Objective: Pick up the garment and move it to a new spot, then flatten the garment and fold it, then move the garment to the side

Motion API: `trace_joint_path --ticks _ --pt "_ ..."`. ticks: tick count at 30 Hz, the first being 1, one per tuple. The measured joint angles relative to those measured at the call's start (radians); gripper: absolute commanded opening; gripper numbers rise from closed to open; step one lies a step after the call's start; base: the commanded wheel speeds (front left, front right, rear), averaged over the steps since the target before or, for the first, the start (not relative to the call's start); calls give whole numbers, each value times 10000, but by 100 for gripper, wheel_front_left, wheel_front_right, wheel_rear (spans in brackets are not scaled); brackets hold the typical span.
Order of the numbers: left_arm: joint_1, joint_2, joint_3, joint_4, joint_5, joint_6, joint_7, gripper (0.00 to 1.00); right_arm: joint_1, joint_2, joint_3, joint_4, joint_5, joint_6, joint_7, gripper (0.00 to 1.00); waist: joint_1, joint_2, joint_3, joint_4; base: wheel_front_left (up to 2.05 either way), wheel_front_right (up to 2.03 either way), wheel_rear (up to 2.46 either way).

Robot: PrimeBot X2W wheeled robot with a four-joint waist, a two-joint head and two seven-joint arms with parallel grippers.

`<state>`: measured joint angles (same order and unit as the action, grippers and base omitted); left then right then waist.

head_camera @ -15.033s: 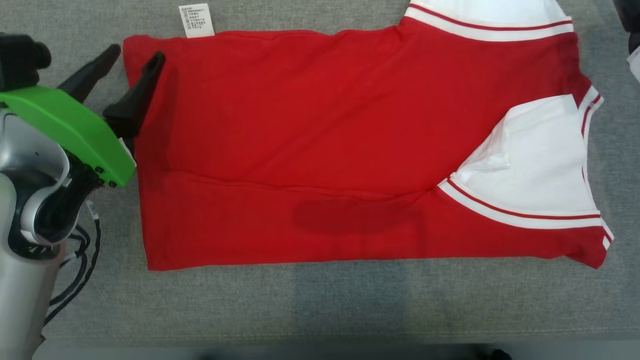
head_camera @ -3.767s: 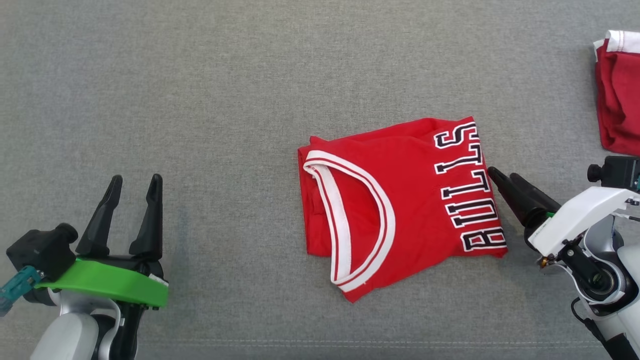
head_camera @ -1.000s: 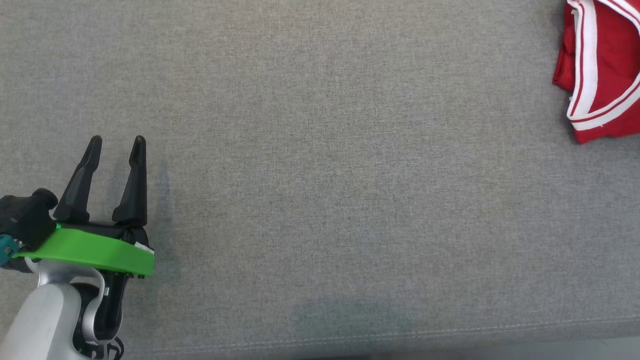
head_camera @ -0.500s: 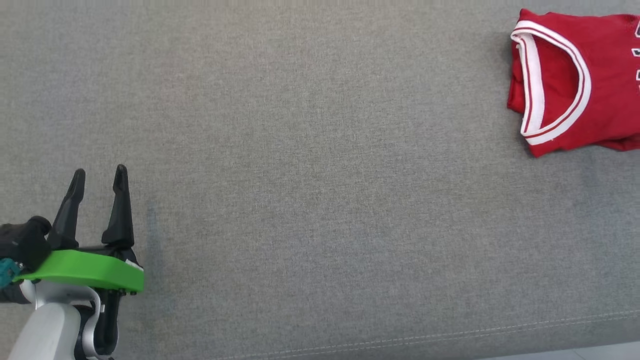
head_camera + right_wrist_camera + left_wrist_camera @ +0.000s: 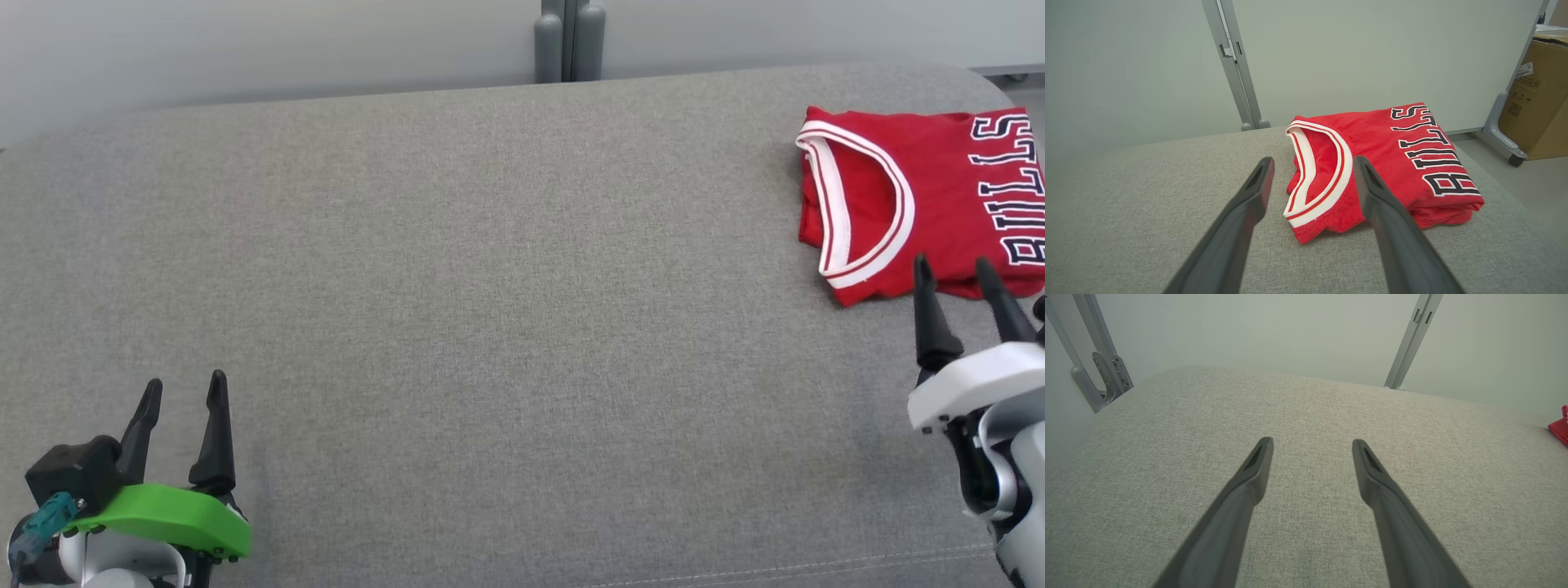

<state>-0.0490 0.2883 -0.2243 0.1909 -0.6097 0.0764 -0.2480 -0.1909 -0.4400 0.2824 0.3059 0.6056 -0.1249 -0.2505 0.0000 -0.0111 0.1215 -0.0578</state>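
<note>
Shifted aside, folded garment [image 5: 931, 180] lies just beyond the spread, empty right pincer [image 5: 951, 263]

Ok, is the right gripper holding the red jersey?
No, the right gripper has its jaws open, and the folded red jersey lies free.

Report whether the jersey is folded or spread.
Folded. The jersey lies as a compact rectangle on the grey cushion, and the right wrist view shows stacked layers along its near edge.
</note>
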Motion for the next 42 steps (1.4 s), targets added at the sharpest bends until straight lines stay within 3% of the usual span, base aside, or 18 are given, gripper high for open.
trace_joint_path --ticks 8,17,18,26,42 --pt "314 -71 265 127 178 0 -8 100 1003 466 169 -217 -963 -2 -10 100 0 0 -641 219 0 0 0" --pt "325 -153 284 102 339 -12 -8 100 1342 849 -926 -769 -1875 -2 -12 100 0 0 -721 430 0 0 0" --pt "325 -161 267 82 343 -50 -8 0 1430 959 -1058 -848 -1954 -2 -12 0 0 0 -715 457 0 0 0" --pt "611 -834 -8 874 326 -46 21 0 2066 1852 -723 -77 -1908 13 19 0 -1 0 -715 464 0 0 0" --pt "666 -1095 370 874 -1262 -307 554 0 2107 2186 -1179 -81 -88 366 556 0 0 0 -792 483 0 0 0"
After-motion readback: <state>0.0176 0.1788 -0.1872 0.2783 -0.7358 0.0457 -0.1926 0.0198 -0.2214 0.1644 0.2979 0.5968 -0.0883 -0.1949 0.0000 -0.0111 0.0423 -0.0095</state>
